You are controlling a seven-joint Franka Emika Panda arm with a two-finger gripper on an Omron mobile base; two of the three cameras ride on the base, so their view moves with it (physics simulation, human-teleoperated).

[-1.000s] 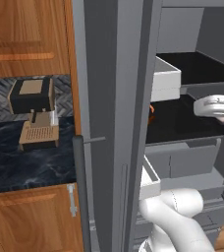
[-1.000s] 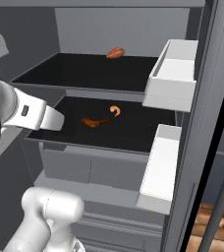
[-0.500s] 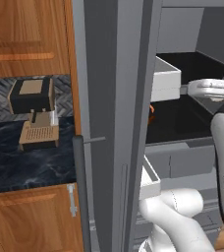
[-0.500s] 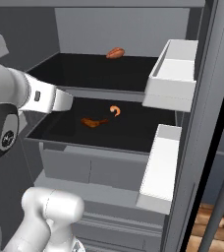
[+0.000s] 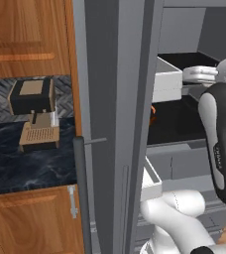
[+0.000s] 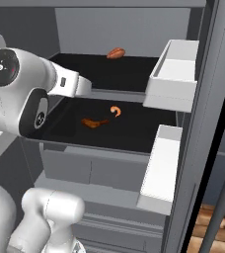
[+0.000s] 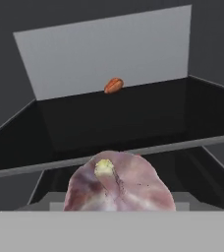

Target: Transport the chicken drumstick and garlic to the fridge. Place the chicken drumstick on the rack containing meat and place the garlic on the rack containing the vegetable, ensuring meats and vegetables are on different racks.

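Observation:
The garlic [image 7: 118,188], a pinkish off-white bulb, sits right at the bottom of the hand view, and my gripper [image 7: 119,204] is shut on it; the fingertips are hidden behind it. It hangs in front of the edge of the upper rack [image 7: 133,118] of the open fridge [image 6: 193,148]. My hand [image 6: 80,87] reaches in from the left to the front edge of the upper rack. The chicken drumstick [image 6: 94,122] lies on the lower rack [image 6: 139,136] beside a small orange shrimp [image 6: 116,111]. A reddish-orange vegetable [image 6: 116,53] [image 7: 113,85] rests at the back of the upper rack.
White door bins [image 6: 173,79] [image 6: 159,168] stand on the open right door. The grey left door [image 5: 115,124] stands between the arm and a dark counter with a coffee machine [image 5: 33,111]. Closed drawers [image 6: 94,168] lie below the lower rack.
My hand with the garlic has risen and pushed further into the fridge, from the lower rack's level up to the edge of the upper rack. The food on the racks has not moved.

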